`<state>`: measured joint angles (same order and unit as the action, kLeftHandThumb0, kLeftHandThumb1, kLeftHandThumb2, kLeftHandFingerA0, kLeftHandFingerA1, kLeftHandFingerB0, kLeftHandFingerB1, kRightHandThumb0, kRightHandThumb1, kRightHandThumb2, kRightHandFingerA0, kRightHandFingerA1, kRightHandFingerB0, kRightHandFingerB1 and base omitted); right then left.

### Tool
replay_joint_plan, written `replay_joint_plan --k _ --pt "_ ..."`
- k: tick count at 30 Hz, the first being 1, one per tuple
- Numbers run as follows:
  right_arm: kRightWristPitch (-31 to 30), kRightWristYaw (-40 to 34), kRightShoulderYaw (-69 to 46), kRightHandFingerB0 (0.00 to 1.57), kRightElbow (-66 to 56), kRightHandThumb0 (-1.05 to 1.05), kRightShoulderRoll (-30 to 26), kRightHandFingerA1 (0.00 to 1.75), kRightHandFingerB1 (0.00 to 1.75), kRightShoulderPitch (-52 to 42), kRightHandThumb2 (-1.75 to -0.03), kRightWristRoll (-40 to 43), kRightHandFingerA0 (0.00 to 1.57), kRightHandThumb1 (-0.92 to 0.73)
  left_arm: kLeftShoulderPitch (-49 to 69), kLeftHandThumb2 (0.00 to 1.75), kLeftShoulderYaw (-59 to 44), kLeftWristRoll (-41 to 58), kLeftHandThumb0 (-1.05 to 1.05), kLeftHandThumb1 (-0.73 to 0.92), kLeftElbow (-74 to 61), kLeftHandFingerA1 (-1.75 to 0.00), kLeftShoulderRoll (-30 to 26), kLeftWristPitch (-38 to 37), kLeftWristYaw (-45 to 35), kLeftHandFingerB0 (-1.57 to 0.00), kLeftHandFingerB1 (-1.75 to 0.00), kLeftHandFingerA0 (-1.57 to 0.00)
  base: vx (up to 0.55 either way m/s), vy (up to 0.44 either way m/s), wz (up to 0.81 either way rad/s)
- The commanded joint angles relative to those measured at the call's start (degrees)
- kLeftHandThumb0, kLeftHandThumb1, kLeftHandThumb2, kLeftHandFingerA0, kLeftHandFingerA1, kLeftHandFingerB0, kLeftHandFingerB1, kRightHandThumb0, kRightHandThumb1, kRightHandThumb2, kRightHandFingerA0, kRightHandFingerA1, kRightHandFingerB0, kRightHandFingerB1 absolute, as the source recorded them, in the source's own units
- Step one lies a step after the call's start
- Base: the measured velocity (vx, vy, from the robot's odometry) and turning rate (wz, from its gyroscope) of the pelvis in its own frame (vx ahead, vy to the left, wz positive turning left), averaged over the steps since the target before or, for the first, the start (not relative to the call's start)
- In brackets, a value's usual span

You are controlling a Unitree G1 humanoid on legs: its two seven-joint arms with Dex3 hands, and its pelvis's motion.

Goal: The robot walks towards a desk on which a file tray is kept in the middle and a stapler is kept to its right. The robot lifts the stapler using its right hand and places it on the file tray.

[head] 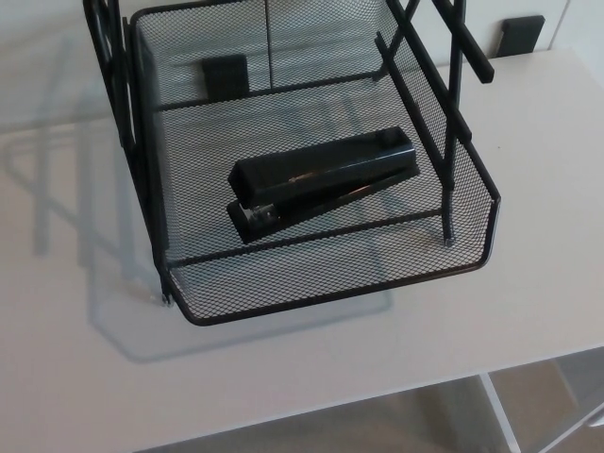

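Evidently the placing is done: I see the stapler (321, 184) lying flat inside the file tray (330, 276) on the desk (528, 311), neither hand shows so I cannot tell their grip, and next I'd only back away.

left hand: not in view | right hand: not in view

No readable text, labels or numbers on stapler (321, 181), tray (330, 283).
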<state>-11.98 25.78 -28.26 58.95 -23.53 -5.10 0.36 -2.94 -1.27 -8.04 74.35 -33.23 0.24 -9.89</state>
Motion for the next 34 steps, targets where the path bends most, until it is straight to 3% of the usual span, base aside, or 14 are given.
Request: replay_joint_plan --k 1,4,8,12,17,20,25,27,28,30,31,32,33,34 --pt "2.2 0.5 4.1 0.04 0.6 -0.58 -2.5 0.49 0.17 0.2 -0.64 -0.1 0.19 -0.67 0.3 1.19 -0.5 0.2 -0.76 0.30 0.1 -0.92 -0.7 -1.6 -0.9 -0.48 -0.84 -0.57 0.00 0.000 0.00" --pt "1.2 0.5 4.4 0.05 1.6 -0.56 -2.6 0.62 0.19 0.9 -0.65 1.6 0.21 -0.65 0.2 1.18 -0.4 0.1 -0.73 0.30 0.1 -0.90 -0.6 -1.4 -1.0 -0.51 -0.84 -0.57 0.00 0.000 0.00" --pt "2.1 1.3 4.9 0.00 3.1 -0.54 -3.0 0.49 0.23 1.4 -0.60 2.5 0.17 -0.67 -0.1 1.17 0.5 -0.7 -0.77 0.31 0.1 -0.89 -0.5 -1.6 -1.4 -0.52 -0.82 -0.57 0.00 0.000 0.00" --pt "7.0 0.7 9.2 0.03 2.1 -0.59 -3.6 0.48 0.18 0.0 -0.62 -0.4 0.21 -0.67 -0.7 1.18 0.1 0.1 -0.78 0.32 0.2 -0.90 -0.1 -1.4 -2.9 -0.52 -0.84 -0.55 0.00 0.000 0.00" --pt "5.5 1.0 8.4 0.03 2.9 -0.57 -3.9 0.49 0.18 0.5 -0.65 2.5 0.18 -0.68 -1.1 1.19 2.3 -1.7 -0.82 0.32 0.2 -0.92 -0.2 -3.1 -2.6 -0.64 -0.86 -0.64 0.00 0.000 0.00" --pt "6.9 0.5 11.2 0.00 3.4 -0.56 -4.8 0.46 0.19 0.3 -0.61 0.4 0.16 -0.71 -1.2 1.19 1.2 -0.4 -0.78 0.31 0.6 -0.91 -0.2 -1.5 -2.4 -0.51 -0.85 -0.56 0.00 0.000 0.00" --pt "7.8 -0.7 10.9 0.00 5.5 -0.56 -5.0 0.49 0.22 1.2 -0.60 2.0 0.19 -0.68 -1.1 1.19 0.4 -0.1 -0.78 0.31 0.8 -0.91 -0.2 -1.2 -1.8 -0.54 -0.85 -0.59 0.00 0.000 0.00" --pt "4.2 -0.6 8.0 0.00 5.0 -0.51 -4.6 0.48 0.26 1.9 -0.59 5.3 0.15 -0.65 -1.1 1.19 -1.0 1.2 -0.77 0.31 0.7 -0.91 -0.1 -0.8 -2.3 -0.49 -0.85 -0.55 0.00 0.000 0.00" --pt "7.2 -0.7 9.2 0.00 3.1 -0.53 -4.6 0.47 0.21 0.3 -0.60 3.9 0.15 -0.68 -1.2 1.20 -1.2 1.2 -0.77 0.30 0.5 -0.93 -0.1 -0.6 -2.0 -0.49 -0.86 -0.55 0.00 0.000 0.00" --pt "6.0 -0.6 9.8 0.01 2.6 -0.54 -5.1 0.46 0.18 0.6 -0.63 3.4 0.06 -0.65 -0.9 1.22 -2.3 1.9 -0.78 0.31 0.2 -0.92 -0.1 -1.0 -2.7 -0.41 -0.85 -0.48 0.00 0.000 0.00" --pt "5.0 -0.1 9.7 0.00 1.2 -0.59 -5.3 0.50 0.16 0.1 -0.81 3.7 0.05 -0.57 -0.8 1.21 -2.3 1.6 -0.77 0.32 0.2 -0.91 0.0 -1.6 -2.9 -0.48 -0.85 -0.54 0.00 0.000 0.00" --pt "4.5 0.2 9.7 0.00 0.4 -0.59 -5.3 0.50 0.16 -0.1 -0.81 3.9 0.05 -0.57 -0.8 1.21 -2.3 1.4 -0.77 0.32 0.2 -0.91 0.0 -1.9 -3.0 -0.48 -0.85 -0.54 0.00 0.000 0.00" --pt "4.7 -0.6 10.7 0.00 -0.7 -0.56 -5.3 0.44 0.24 -0.7 -0.61 2.8 0.15 -0.69 -1.0 1.20 -1.9 0.6 -0.77 0.32 0.4 -0.91 0.1 -2.1 -2.6 -0.49 -0.85 -0.54 0.00 0.000 0.00" --pt "4.7 -0.6 10.7 0.00 -0.7 -0.56 -5.3 0.44 0.24 -0.7 -0.61 2.8 0.15 -0.69 -1.0 1.20 -1.9 0.6 -0.77 0.32 0.4 -0.91 0.1 -2.1 -2.6 -0.49 -0.85 -0.54 0.00 0.000 0.00"
